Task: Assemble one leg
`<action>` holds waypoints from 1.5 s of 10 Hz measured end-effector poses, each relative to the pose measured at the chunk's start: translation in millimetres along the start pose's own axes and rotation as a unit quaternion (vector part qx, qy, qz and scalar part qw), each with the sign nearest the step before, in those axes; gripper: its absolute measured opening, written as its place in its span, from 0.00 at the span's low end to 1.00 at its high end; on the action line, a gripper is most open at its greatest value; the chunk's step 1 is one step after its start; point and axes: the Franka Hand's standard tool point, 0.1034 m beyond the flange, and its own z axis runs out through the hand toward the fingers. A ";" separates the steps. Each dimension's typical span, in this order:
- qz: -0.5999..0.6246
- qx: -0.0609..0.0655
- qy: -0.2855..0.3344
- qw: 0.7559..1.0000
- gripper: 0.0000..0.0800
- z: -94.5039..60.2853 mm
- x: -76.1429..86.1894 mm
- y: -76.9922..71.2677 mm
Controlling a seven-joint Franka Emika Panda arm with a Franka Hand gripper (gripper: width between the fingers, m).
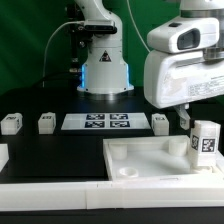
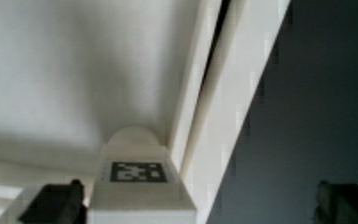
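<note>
The gripper (image 2: 197,203) hangs spread wide with nothing in it, right above the leg (image 2: 144,172) that stands upright at a corner of the big white tray (image 1: 150,158) (three more legs wait on the surface), so next it must drop and squeeze.

Large flat white tray-like plastic part (image 1: 150,160) with raised rim and round corner socket lies on black tabletop (image 1: 60,150), toward exterior view's right, near front edge. Same part fills most of wrist view as pale surface (image 2: 69,90). Thin flat white marker board (image 1: 97,122) with black square tags lies flat behind it, mid-table. White rectangular block (image 1: 3,156), cut off by frame, sits at exterior view's left edge.
</note>
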 end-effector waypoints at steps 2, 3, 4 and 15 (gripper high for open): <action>-0.002 0.004 -0.044 0.999 0.81 1.8 3.4 -0.6; -0.001 0.004 -0.041 0.999 0.81 2.5 3.5 0.2; 0.001 0.004 -0.042 0.999 0.81 2.9 3.1 5.1; 0.013 -0.002 -0.040 0.999 0.81 6.0 3.7 18.6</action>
